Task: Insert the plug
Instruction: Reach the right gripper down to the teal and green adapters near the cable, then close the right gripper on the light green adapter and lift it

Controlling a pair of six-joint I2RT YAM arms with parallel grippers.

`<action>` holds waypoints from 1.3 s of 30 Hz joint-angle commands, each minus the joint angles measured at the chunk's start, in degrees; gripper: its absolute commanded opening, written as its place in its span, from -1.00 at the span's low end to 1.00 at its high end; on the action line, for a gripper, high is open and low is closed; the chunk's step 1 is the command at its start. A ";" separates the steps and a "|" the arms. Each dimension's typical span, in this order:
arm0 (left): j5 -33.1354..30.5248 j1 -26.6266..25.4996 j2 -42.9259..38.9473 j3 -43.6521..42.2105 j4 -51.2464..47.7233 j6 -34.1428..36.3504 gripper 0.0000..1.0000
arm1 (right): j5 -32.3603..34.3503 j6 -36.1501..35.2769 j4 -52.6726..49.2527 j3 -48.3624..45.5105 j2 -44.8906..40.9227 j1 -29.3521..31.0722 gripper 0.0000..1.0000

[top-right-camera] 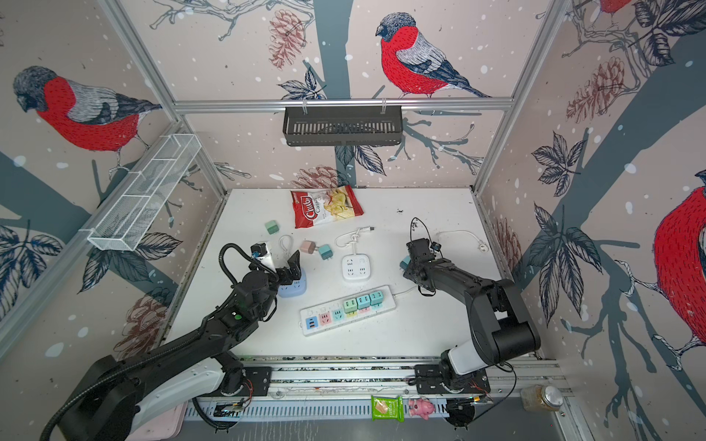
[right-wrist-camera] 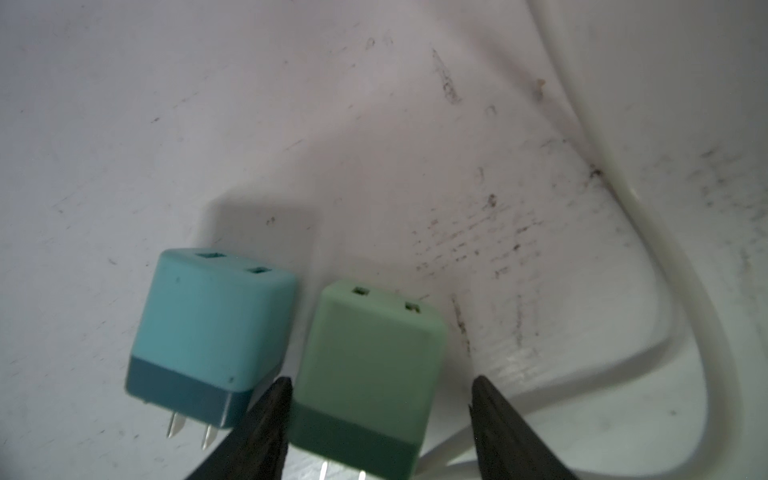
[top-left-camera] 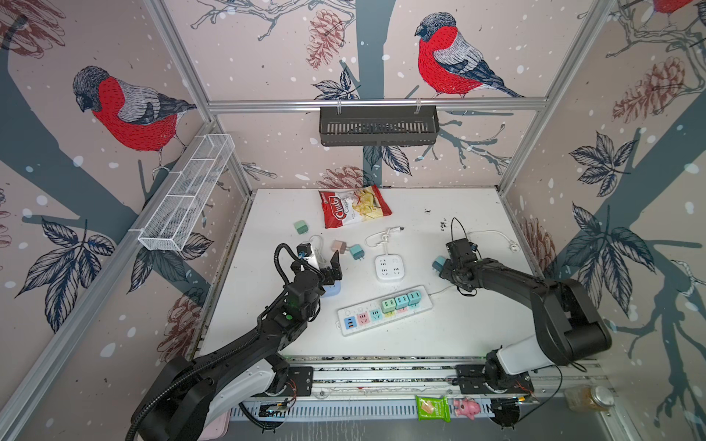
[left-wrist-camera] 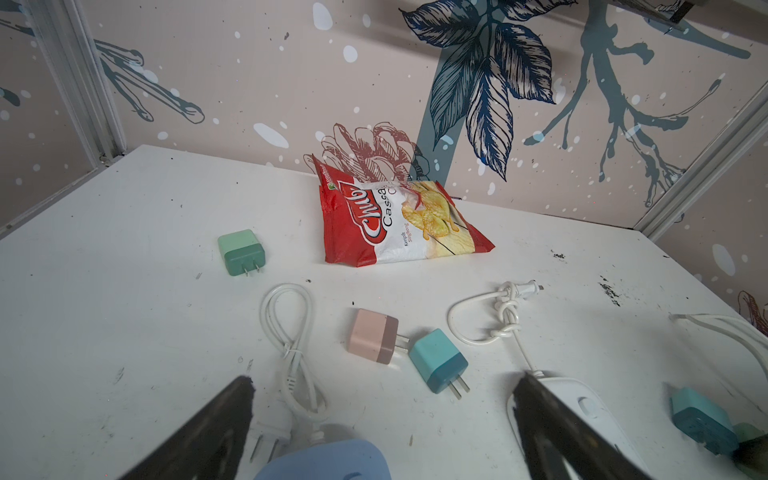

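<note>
Since the arm hides it in both top views, green plug (right-wrist-camera: 370, 353) shows only at rt wrist and, in part, at left wrist's right edge: on table (right-wrist-camera: 374, 124), betw right gripper (right-wrist-camera: 381, 379) jaws, apart, unclamped, prongs cropped; left gripper (left-wrist-camera: 382, 378) wide open; power strip (top-left-camera: 353, 310) holds 3 plugs (top-left-camera: 401, 301).

A red and white bag of crisps (top-left-camera: 355, 206) lies flat on the white table (top-left-camera: 458, 328), near the middle of its far edge and slightly askew. The tabletop is scuffed, with dark specks (top-left-camera: 427, 210) towards the far right corner. A white wire basket (top-left-camera: 187, 191), split into compartments, hangs along the left wall. A black slotted basket (top-left-camera: 378, 126) hangs from the rail above the far edge. Past the near edge lie a green snack packet (top-left-camera: 432, 408) and a pink toy pig (top-left-camera: 467, 407) just beside it. A jar (top-left-camera: 590, 398) stands off the near right corner. Wallpaper (top-left-camera: 447, 57) with red-breasted birds, pine cones and leaves covers the walls.
</note>
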 commanded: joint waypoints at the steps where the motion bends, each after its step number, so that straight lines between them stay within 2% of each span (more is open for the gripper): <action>1: -0.43 0.11 -0.50 -0.02 3.03 0.15 0.94 | -0.27 -0.19 -0.50 0.74 2.01 0.11 0.33; 10: 0.20 0.11 -0.77 0.05 2.49 -0.03 0.94 | -0.51 -1.33 -1.19 2.56 4.86 0.18 0.25; 24: 0.20 0.11 -0.68 0.17 2.31 -0.11 0.94 | 0.43 -1.29 -1.93 3.55 4.81 2.08 -0.02; 26: -0.19 0.11 -0.77 0.06 2.48 -0.19 0.95 | 1.09 -1.23 -2.16 3.58 4.57 2.50 0.01; 28: 0.03 0.11 -0.69 -0.01 2.78 -0.17 0.94 | 1.49 -1.29 -2.24 3.67 4.41 2.82 0.24; 30: 0.29 0.11 -0.51 0.25 2.46 -0.09 0.94 | 2.39 -0.92 -2.74 3.88 4.12 3.49 0.33; 34: -0.15 0.11 -0.59 0.08 2.50 -0.08 0.94 | 6.12 0.39 -3.93 3.99 3.77 5.47 0.32; 39: -0.42 0.11 -0.50 0.17 2.23 0.20 0.94 | 5.22 0.95 -4.26 4.46 5.25 6.32 0.24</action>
